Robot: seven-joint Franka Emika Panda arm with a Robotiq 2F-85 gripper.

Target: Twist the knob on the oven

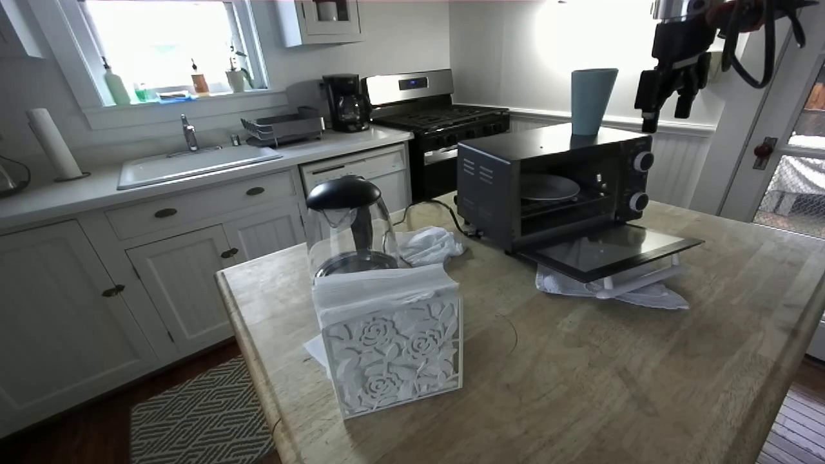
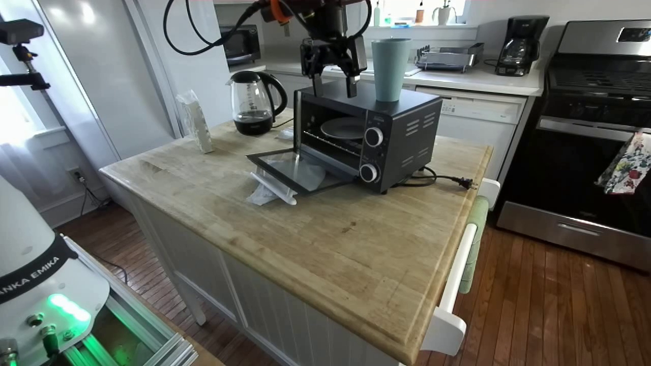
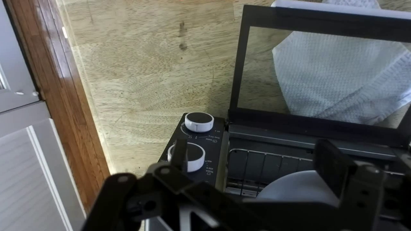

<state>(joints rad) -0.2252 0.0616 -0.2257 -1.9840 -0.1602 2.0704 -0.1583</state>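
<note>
In an exterior view: a worn wooden tabletop (image 1: 580, 374) occupied the near right. On it, near left, stood a white napkin holder (image 1: 393, 361) in floral openwork, packed with paper napkins (image 1: 387, 289); just behind, a glass kettle (image 1: 354, 241) with black lid. Farther off, at right, stood the toaster oven (image 1: 488, 193), black, its glass door (image 1: 602, 250) folded down, a plate (image 1: 548, 187) inside, two knobs (image 1: 639, 202) at its right end; on top, a pale blue tumbler (image 1: 592, 102), upright. The gripper (image 1: 667, 117) hung at far right, pointing down. Room: white cabinets (image 1: 174, 270) along the left, a sink (image 1: 193, 167) below a bright window (image 1: 166, 45), a coffee maker (image 1: 343, 103) and range (image 1: 445, 119) at the far side, a patterned rug (image 1: 200, 412).

In an exterior view: the tabletop sat on a white panelled base (image 2: 285, 316) over reddish floorboards (image 2: 554, 305). A green towel (image 2: 474, 244) hung at the right end; a black power cord (image 2: 432, 177) lay near the right edge. The gripper's fingers (image 2: 351, 85) stood apart, left of the tumbler. The range, far right, bore a floral cloth (image 2: 627, 166); a robot base (image 2: 48, 284), lit green, occupied near left.

In the wrist view: the fingers were spread wide over the oven, the left one partly hiding a knob. A white waffle-textured cloth (image 3: 338, 77) lay beneath the door glass; dark spots (image 3: 183, 47) marked the tabletop.
</note>
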